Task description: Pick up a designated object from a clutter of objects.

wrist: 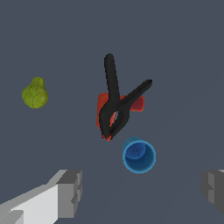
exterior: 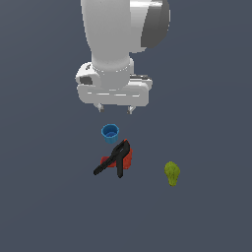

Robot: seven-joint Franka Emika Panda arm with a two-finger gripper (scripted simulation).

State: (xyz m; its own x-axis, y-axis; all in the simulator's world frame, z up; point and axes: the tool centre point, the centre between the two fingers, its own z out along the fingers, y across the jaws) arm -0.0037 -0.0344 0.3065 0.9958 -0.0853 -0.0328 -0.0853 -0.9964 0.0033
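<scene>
The designated object, a yellow-green pear-like lump point(exterior: 172, 173) point(wrist: 35, 93), lies alone toward the exterior view's right, apart from the rest of the clutter. A small blue cup point(exterior: 110, 132) point(wrist: 138, 155) stands upright. Close by it, a black clamp-like tool point(exterior: 114, 158) point(wrist: 117, 100) lies across a flat red block point(exterior: 127, 161) point(wrist: 137, 104). My gripper point(exterior: 115, 108) point(wrist: 142, 192) hangs open well above the floor, roughly over the blue cup, with nothing between its fingers.
The floor is a plain dark grey surface. The white arm point(exterior: 123, 34) fills the upper part of the exterior view.
</scene>
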